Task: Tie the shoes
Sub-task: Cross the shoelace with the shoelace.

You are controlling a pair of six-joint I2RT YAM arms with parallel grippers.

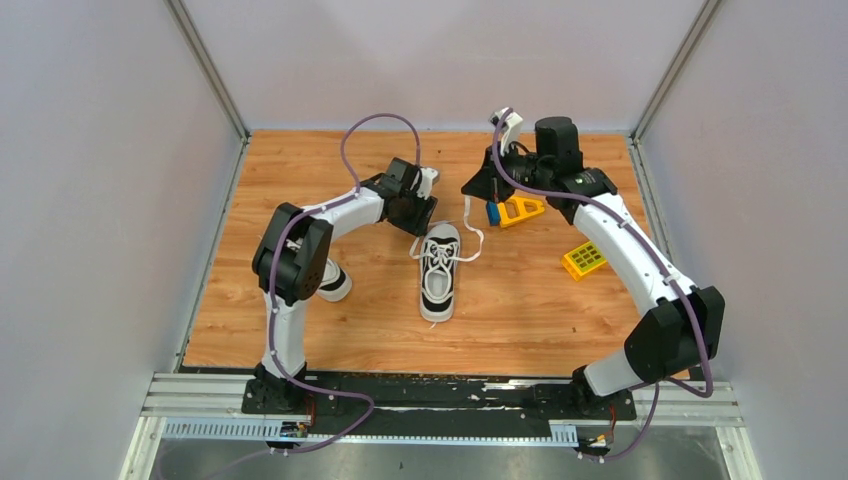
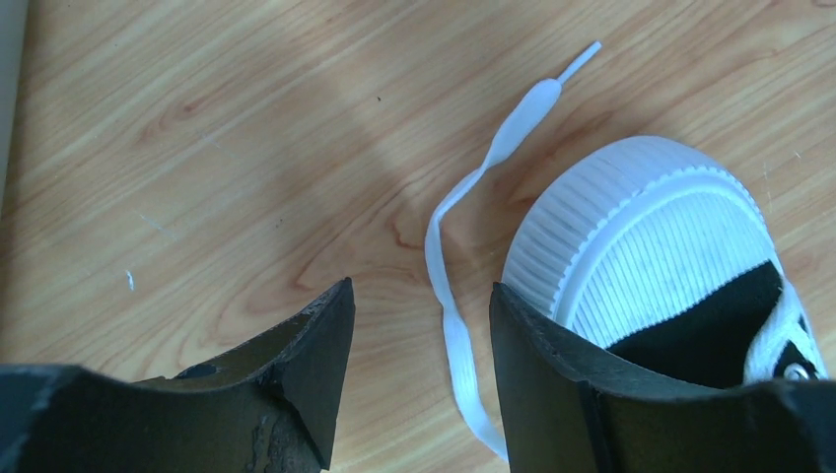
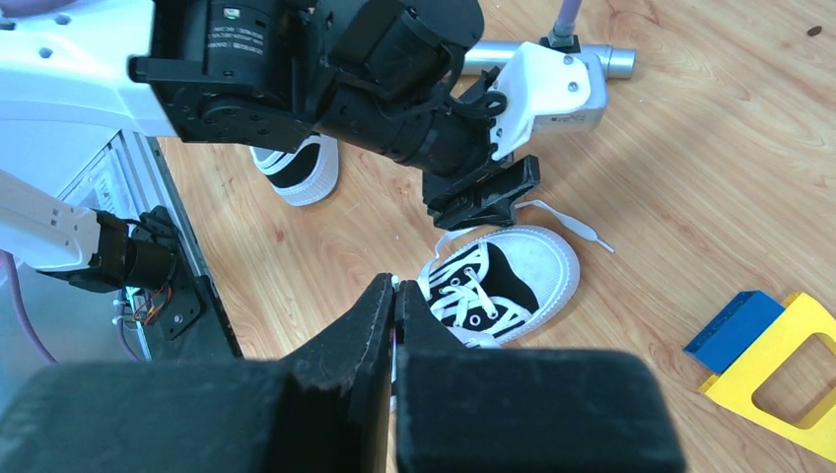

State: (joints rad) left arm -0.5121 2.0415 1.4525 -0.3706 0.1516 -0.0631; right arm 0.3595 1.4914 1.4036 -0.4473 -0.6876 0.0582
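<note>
Black fingers (image 2: 306, 365) of the left gripper (image 2: 419, 305) fill the bottom of its wrist view, standing well apart and gripping nothing. A white lace (image 2: 431, 251) lies flat on the wooden table (image 1: 540, 310) and runs through the gap between them, unpinched, with its tipped end trailing away to the far side. Just right of that gap sits the ribbed white toe cap (image 2: 641, 227) of a shoe (image 1: 440, 270). From above, this black-and-white sneaker lies mid-table with its toe pointing far and its heel near, and its laces are untied, spilling to either side. The gripper hovers at the far left of the toe. A second shoe (image 1: 335, 282) rests further left and nearer, beside the left arm (image 1: 295, 255) and partly hidden by it. The right gripper (image 3: 394, 291) is pressed closed, with a white lace caught between its tips, and it is held to the far right of the middle shoe. Near it on the boards lie a yellow frame (image 1: 522, 209) touching a blue block (image 1: 493, 213), and further right a separate yellow block (image 1: 584, 259).
</note>
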